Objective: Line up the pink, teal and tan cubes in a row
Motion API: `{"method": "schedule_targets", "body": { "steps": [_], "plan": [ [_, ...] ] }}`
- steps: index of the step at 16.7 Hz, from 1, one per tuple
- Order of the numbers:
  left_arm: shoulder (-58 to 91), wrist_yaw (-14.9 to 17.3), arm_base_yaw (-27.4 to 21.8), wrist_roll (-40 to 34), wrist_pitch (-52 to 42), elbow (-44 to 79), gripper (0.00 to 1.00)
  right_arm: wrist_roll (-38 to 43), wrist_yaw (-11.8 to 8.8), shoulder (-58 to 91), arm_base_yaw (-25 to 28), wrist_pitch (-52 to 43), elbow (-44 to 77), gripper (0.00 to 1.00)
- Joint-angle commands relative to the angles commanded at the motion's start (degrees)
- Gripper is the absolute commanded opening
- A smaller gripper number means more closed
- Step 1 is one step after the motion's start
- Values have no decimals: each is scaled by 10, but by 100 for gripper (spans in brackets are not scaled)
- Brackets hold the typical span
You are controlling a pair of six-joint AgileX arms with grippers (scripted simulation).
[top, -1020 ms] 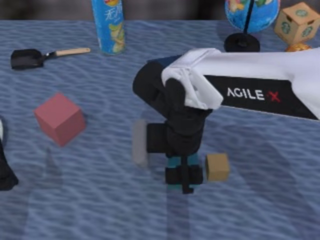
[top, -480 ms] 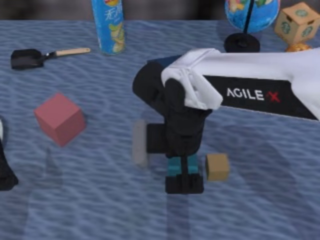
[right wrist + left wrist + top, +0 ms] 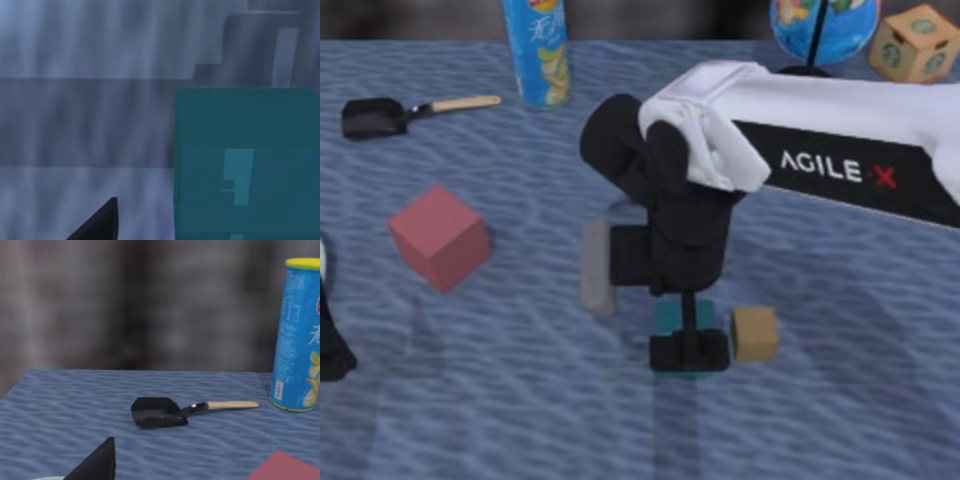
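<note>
Release looks like the latest event: compared with half a second back, the right arm has risen and pulled slightly toward twelve o'clock, and more of the teal cube point(image 3: 672, 318) now shows beneath the right gripper point(image 3: 689, 352). In the right wrist view the cube point(image 3: 245, 160) sits flat on the blue cloth, with only one dark fingertip showing off to the side and not touching it. So the fingers appear to have parted and let go, though the top view hides them behind the black wrist, and that reading is a judgement.

The teal cube rests near the table's centre, a little toward six o'clock. The tan cube point(image 3: 755, 333) stands just beside it at its three o'clock, with a thin gap or none; the arm's shadow makes it hard to say which. Those two already form a short row.

The pink cube point(image 3: 438, 237) remains well apart, out toward nine o'clock and slightly nearer twelve, so it is the piece left to bring into line. The left gripper point(image 3: 332, 345) sits parked at the nine o'clock edge, close to that cube; whether its fingers are apart cannot be told. It seems best placed to fetch the pink cube next.
</note>
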Motion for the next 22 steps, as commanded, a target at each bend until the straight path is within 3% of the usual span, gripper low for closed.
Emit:
{"method": "schedule_targets", "body": {
  "steps": [4, 11, 16, 22],
  "plan": [
    [0, 0, 0, 0, 0, 0, 100, -2, 0, -20, 3, -70, 50, 100],
    [17, 1, -3, 6, -12, 17, 100, 4, -1, -37, -7, -57, 39, 100],
    [164, 2, -18, 51, -108, 157, 100, 57, -10, -182, -71, 44, -78, 100],
    [510, 1, -44, 139, -295, 430, 100, 172, -23, -495, -193, 218, -345, 100]
  ]
}}
